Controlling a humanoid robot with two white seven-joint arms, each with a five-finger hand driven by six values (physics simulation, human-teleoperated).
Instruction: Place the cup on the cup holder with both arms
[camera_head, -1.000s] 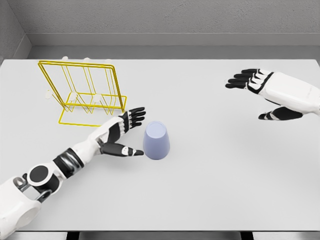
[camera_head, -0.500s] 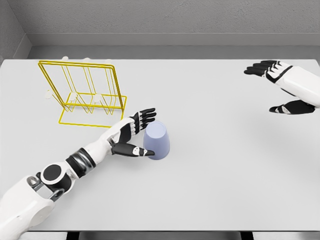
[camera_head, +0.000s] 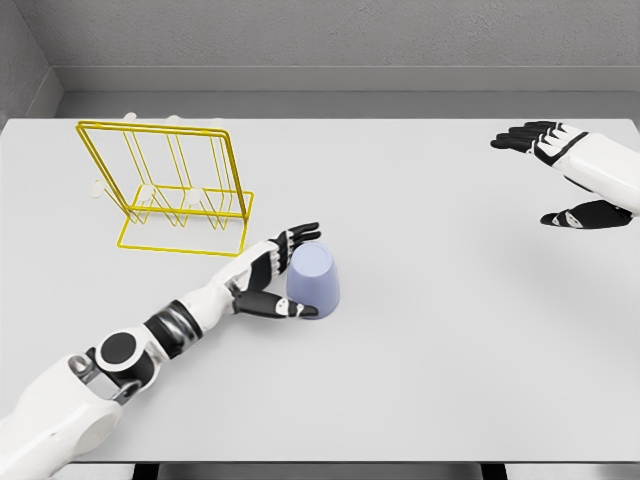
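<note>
My left hand (camera_head: 268, 283) is at the cup (camera_head: 313, 281), fingers (camera_head: 300, 233) spread along its far side and thumb (camera_head: 292, 309) low against the near wall; nothing is clamped yet, so I judge the grasp is only forming; I should close evenly on both sides (a one-sided squeeze would likely tip it or push it away) before lifting toward the cup holder (camera_head: 165, 186); my right hand (camera_head: 565, 180) hangs open at the right edge, holding nothing; the cup is plain lavender, upside down, tapered, standing mid-table near the yellow wire rack
</note>
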